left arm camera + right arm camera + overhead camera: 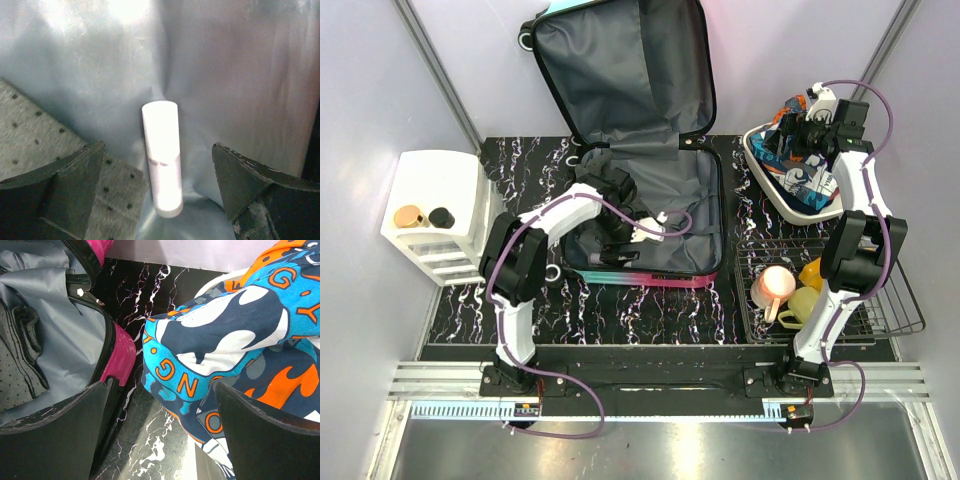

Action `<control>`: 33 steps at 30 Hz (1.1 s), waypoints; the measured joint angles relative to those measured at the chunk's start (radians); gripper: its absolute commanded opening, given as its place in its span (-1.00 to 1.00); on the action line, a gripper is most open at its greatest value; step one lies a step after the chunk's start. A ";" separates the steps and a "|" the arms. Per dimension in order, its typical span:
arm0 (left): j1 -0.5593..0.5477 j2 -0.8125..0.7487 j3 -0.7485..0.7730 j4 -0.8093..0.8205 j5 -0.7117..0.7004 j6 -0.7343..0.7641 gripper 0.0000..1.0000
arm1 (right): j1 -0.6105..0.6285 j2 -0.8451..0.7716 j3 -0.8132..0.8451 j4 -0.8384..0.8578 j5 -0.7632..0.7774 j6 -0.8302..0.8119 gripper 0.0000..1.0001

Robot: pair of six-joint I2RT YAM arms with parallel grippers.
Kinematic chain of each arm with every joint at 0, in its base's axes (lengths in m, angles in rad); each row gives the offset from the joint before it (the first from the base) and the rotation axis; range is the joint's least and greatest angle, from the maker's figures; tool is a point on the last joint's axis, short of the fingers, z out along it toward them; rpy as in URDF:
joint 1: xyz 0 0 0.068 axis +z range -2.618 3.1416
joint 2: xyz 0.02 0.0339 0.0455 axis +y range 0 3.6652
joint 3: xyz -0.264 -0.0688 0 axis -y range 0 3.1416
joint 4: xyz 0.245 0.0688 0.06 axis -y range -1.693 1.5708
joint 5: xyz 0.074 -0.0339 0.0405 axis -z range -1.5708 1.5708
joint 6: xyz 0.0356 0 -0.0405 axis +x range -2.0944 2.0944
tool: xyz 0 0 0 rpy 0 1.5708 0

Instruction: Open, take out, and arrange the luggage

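The luggage [650, 90] lies open on the black marble table, its lid propped up at the back and its grey lining [240, 75] showing. My left gripper [655, 226] reaches down into the lower half. It [159, 147] is open, and a small white tube [161, 160] lies on the lining between the jaws, touching neither. A grey dotted cloth [30, 130] lies beside the tube. My right gripper [795, 140] is open [162, 384] and empty. It hovers over a blue-orange printed garment [225, 340].
The garment [805, 175] fills a white oval tub [757, 160] at the back right. A wire rack [895, 300] at the front right holds a pink cup [775, 283] and yellow cups [805, 300]. A white drawer unit [435, 180] stands at the left.
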 measured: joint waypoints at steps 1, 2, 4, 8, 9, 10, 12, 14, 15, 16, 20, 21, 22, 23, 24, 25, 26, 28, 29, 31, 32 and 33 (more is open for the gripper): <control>0.003 -0.011 0.000 -0.002 -0.008 -0.002 0.86 | 0.000 0.000 0.000 0.000 -0.002 0.000 0.98; 0.007 -0.021 0.000 -0.004 -0.015 -0.002 0.86 | 0.000 0.000 0.000 0.000 -0.003 0.000 0.98; 0.015 -0.048 -0.015 -0.001 -0.033 -0.002 0.83 | 0.000 0.000 0.000 0.000 -0.005 0.000 0.97; 0.027 -0.070 -0.069 -0.003 -0.067 0.000 0.69 | 0.000 0.000 0.000 -0.002 -0.006 0.000 0.97; 0.031 -0.066 -0.087 -0.001 -0.077 0.001 0.62 | 0.000 0.000 0.000 -0.002 -0.006 0.000 0.97; 0.031 -0.063 -0.097 0.000 -0.084 0.000 0.58 | 0.000 0.000 0.000 -0.002 -0.006 0.000 0.97; 0.032 -0.050 -0.115 0.013 -0.100 0.000 0.46 | 0.000 0.000 0.000 -0.004 -0.006 0.001 0.96; 0.032 -0.035 -0.122 0.035 -0.117 -0.005 0.19 | 0.000 0.000 0.000 -0.006 -0.006 0.003 0.95; 0.031 -0.023 -0.123 0.050 -0.126 -0.010 0.09 | 0.000 0.000 0.000 -0.006 -0.007 0.005 0.94; 0.030 -0.011 -0.122 0.061 -0.131 -0.019 -0.15 | 0.000 0.000 0.000 -0.006 -0.007 0.010 0.94; 0.030 0.031 -0.093 0.092 -0.146 -0.065 -0.49 | 0.000 0.000 0.000 -0.006 -0.016 0.024 0.94; 0.030 0.034 -0.084 0.091 -0.145 -0.075 -0.53 | 0.000 0.000 0.000 -0.006 -0.017 0.026 0.94; 0.030 0.039 -0.071 0.094 -0.142 -0.089 -0.55 | 0.000 0.000 0.000 -0.006 -0.018 0.027 0.94; 0.030 0.043 -0.060 0.091 -0.137 -0.100 -0.56 | 0.000 0.000 0.000 -0.006 -0.021 0.027 0.95; 0.030 0.047 -0.049 0.086 -0.126 -0.108 -0.56 | 0.000 0.000 0.000 -0.006 -0.023 0.027 0.95; 0.031 0.047 -0.042 0.082 -0.114 -0.113 -0.57 | 0.000 0.000 0.000 -0.006 -0.025 0.026 0.95; 0.030 0.047 -0.032 0.075 -0.102 -0.116 -0.57 | 0.000 0.000 0.000 -0.006 -0.026 0.026 0.96; 0.030 0.043 -0.010 0.068 -0.064 -0.125 -0.58 | 0.000 -0.002 0.000 -0.005 -0.030 0.022 0.96; 0.030 0.039 -0.002 0.066 -0.050 -0.130 -0.58 | 0.000 -0.005 0.000 -0.005 -0.035 0.019 0.96; 0.030 0.015 0.015 0.056 -0.019 -0.144 -0.55 | 0.000 -0.014 -0.003 -0.003 -0.050 0.011 0.96; 0.030 -0.001 0.024 0.047 -0.008 -0.153 -0.53 | 0.000 -0.023 -0.007 0.000 -0.056 0.006 0.96; 0.030 -0.021 0.033 0.041 0.002 -0.160 -0.52 | 0.000 -0.032 -0.011 0.003 -0.067 0.004 0.96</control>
